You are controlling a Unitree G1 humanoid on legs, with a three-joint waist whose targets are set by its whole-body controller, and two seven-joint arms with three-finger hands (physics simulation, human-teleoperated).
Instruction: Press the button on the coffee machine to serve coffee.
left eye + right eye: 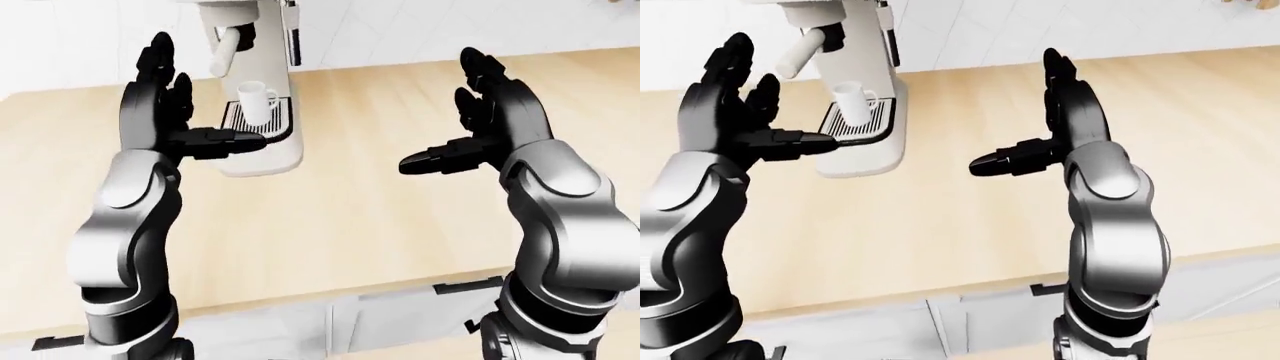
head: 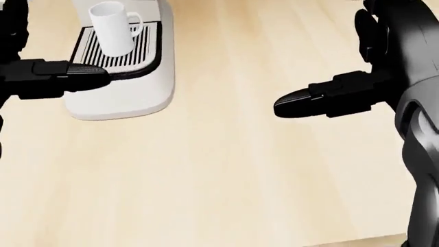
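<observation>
Pale wood-grain worktop [image 1: 330, 217], smooth, white cabinet fronts below, white wall above. White coffee machine [image 1: 255, 90] at upper left of left-eye view: rounded base, black ribbed drip tray [image 2: 120, 59], white cylindrical mug [image 2: 113, 33] upright on tray. Button not discernible. Left robot hand [image 1: 165, 112] raised, glossy black fingers spread wide, thumb pointing toward tray edge, holding nothing. Right robot hand [image 1: 480, 120] raised well right of machine, fingers spread, thumb pointing left, empty. Grey jointed forearms below.
</observation>
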